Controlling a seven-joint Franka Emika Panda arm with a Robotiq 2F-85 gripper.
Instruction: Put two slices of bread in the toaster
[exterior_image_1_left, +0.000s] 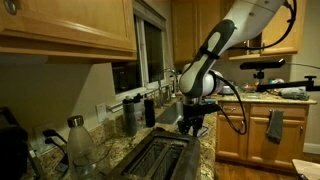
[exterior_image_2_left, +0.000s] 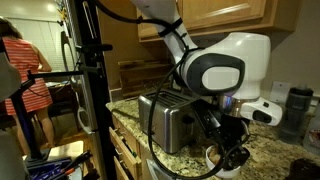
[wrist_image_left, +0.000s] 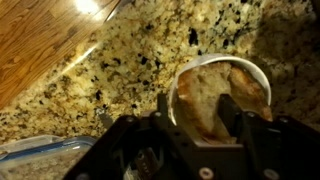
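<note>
Granite kitchen counter (wrist_image_left: 120, 70), wooden cabinets (exterior_image_1_left: 60, 25) above — gripper (wrist_image_left: 200, 108) straddling slices of bread (wrist_image_left: 205, 88), grip cannot be told

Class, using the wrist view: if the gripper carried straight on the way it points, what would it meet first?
The gripper points at the slices of bread in the white bowl, so probably those first; how much depth is left is unclear.

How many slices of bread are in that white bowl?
2: one slice sits in the white bowl's left half, the other slice in its right half. More may hide beneath.
</note>
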